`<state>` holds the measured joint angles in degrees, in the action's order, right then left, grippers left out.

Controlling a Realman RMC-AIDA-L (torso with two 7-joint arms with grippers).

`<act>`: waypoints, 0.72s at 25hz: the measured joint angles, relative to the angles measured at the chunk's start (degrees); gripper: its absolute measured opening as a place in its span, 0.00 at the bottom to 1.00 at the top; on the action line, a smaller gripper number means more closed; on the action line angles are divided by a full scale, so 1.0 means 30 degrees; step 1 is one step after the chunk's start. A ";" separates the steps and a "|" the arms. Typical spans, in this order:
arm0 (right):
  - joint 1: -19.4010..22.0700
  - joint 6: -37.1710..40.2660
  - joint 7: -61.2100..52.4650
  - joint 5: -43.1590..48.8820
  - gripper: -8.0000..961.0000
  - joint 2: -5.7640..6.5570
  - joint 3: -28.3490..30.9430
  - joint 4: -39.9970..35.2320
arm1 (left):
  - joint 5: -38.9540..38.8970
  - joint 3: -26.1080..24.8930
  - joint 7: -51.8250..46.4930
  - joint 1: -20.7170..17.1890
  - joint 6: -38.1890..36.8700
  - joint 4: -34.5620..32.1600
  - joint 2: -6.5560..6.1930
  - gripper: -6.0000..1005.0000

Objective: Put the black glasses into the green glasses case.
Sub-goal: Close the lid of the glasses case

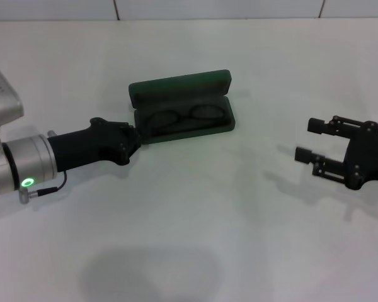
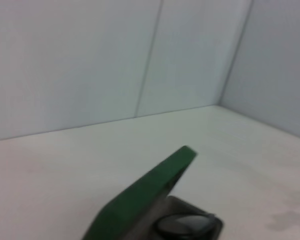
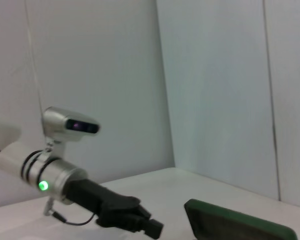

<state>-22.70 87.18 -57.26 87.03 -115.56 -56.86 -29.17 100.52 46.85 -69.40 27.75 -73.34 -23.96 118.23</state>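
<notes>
light: bright, even – overhead | shadows: soft, beneath both arms | focus: wrist views blurred – head view clearer

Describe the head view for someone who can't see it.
An open green glasses case holds black glasses on a white table. The left hand hovers at its left end; the right hand waits open, far right.

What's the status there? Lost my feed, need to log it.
Left gripper at green glasses case, left end. Right gripper open, off to the right. Black glasses inside case, lid open. Nothing in the way.
</notes>
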 joint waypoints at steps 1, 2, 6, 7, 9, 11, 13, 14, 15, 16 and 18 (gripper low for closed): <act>0.0000 0.0021 0.0156 0.0019 0.52 -0.0009 -0.0048 0.0065 | 0.0009 0.0007 -0.0037 0.0089 0.0384 0.0020 0.0045 0.02; 0.0001 0.0037 0.0256 0.0062 0.54 -0.0025 -0.0078 0.0122 | 0.0009 0.0011 -0.0042 0.0191 0.0706 0.0021 0.0099 0.02; -0.0082 -0.0005 0.0367 0.0144 0.63 -0.0004 -0.0387 0.0532 | -0.0051 -0.0005 -0.0044 0.0655 0.2386 0.0043 0.0399 0.02; -0.0113 -0.0169 0.0419 0.0155 0.67 0.0012 -0.0687 0.0599 | -0.0084 -0.0010 -0.0044 0.0775 0.2847 0.0092 0.0432 0.02; -0.0122 -0.0451 0.0511 0.0158 0.75 0.0017 -0.1071 0.0623 | -0.0124 -0.0015 -0.0053 0.0967 0.3484 0.0203 0.0458 0.02; -0.0123 -0.0888 0.0668 0.0159 0.83 -0.0020 -0.1460 0.0623 | -0.0136 -0.0015 -0.0069 0.1179 0.4114 0.0335 0.0478 0.02; -0.0123 -0.1134 0.0776 0.0168 0.88 -0.0067 -0.1674 0.0623 | -0.0142 -0.0003 -0.0073 0.1313 0.4626 0.0420 0.0484 0.02; -0.0121 -0.1221 0.0801 0.0174 0.89 -0.0074 -0.1746 0.0622 | -0.0142 0.0016 -0.0072 0.1384 0.4992 0.0443 0.0492 0.02; -0.0118 -0.1358 0.0825 0.0177 0.90 -0.0086 -0.1828 0.0624 | -0.0143 0.0027 -0.0073 0.1435 0.5257 0.0448 0.0498 0.02; -0.0117 -0.1450 0.0839 0.0177 0.91 -0.0092 -0.1872 0.0623 | -0.0144 0.0032 -0.0072 0.1467 0.5430 0.0455 0.0504 0.02; -0.0114 -0.1681 0.0847 0.0177 0.92 -0.0093 -0.2006 0.0620 | -0.0156 0.0051 -0.0080 0.1566 0.5845 0.0471 0.0518 0.02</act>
<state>-23.05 82.14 -54.71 87.56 -115.84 -62.88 -27.31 100.06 47.00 -69.63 32.44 -55.80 -22.55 119.79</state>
